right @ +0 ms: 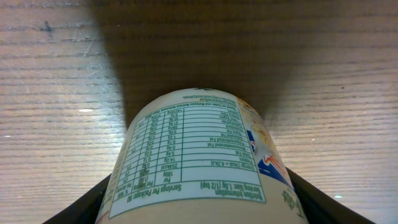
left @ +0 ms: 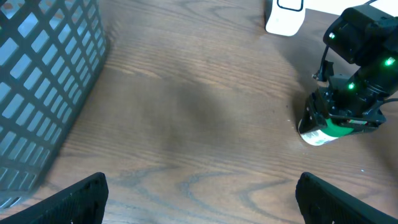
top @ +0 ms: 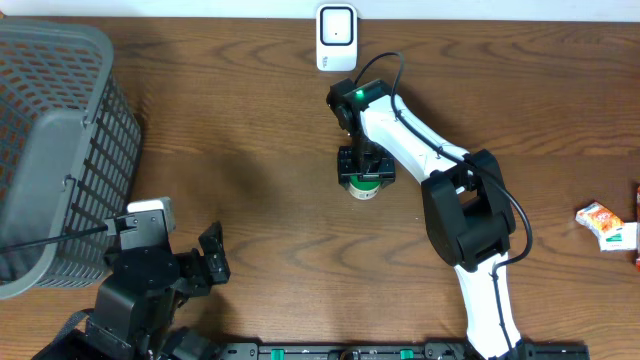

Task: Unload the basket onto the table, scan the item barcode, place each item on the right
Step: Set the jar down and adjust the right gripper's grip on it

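Observation:
The item is a small round container (right: 199, 155) with a white nutrition label, and its green end (top: 362, 186) shows from above. My right gripper (right: 199, 202) is shut on the container, one black finger pressed against each side. It holds the container upright on the table, in the middle of the overhead view (top: 364, 170) and at the right of the left wrist view (left: 323, 127). No barcode shows. A white scanner (top: 336, 37) stands at the table's far edge behind it. My left gripper (left: 200, 190) is open over bare wood at the front left (top: 212, 258).
A grey mesh basket (top: 60, 150) fills the left side and also shows in the left wrist view (left: 43, 81). Two snack packets (top: 606, 225) lie near the right edge. The wooden table (top: 250, 130) is bare between the basket and the right arm.

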Robot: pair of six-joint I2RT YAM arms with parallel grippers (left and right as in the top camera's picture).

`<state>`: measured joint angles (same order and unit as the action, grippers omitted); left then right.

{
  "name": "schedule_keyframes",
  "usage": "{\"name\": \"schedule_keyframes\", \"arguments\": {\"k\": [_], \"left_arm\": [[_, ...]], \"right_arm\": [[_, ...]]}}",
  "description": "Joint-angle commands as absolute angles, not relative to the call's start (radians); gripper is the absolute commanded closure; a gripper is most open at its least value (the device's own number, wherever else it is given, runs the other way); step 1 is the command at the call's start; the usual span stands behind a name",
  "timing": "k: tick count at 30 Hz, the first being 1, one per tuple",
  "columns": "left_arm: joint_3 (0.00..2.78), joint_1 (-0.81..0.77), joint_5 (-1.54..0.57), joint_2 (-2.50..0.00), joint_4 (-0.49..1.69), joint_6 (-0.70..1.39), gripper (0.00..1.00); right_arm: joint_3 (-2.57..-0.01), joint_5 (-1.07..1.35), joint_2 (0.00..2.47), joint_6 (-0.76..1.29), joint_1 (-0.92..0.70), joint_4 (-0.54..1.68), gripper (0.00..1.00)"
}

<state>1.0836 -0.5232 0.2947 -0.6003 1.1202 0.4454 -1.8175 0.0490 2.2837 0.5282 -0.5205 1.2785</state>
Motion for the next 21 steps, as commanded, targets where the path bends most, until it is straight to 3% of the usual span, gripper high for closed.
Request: {"name": "schedule_keyframes", "arguments": {"k": [1,7,10,15,21], "left_arm": [[1.095,-0.516,0.308,-0.602,1.121,0.45,0.03],[1.095,-0.516,0.308,-0.602,1.122,0.45,0.03],[1.095,-0.516,0.308,-0.602,1.122,0.45,0.03],[1.095,-0.516,0.308,-0.602,1.121,0.449,0.03],[1.089,-0.516,0.309,-0.602,1.121,0.449,0.03]], "right_arm": [[-1.799,0.054,2.295,0.583,-0.542,1.267,0.42],[-1.798,0.051,2.295,0.601,-0.542,1.23,0.45],[-1.798,0.051,2.295,0.614,-0.542,1.23,0.11],[-1.799,0.051,2.294,0.643,-0.545,1.24,0.01],[-1.8,0.059,2.294,0.724,-0.545,1.26,0.01]]}}
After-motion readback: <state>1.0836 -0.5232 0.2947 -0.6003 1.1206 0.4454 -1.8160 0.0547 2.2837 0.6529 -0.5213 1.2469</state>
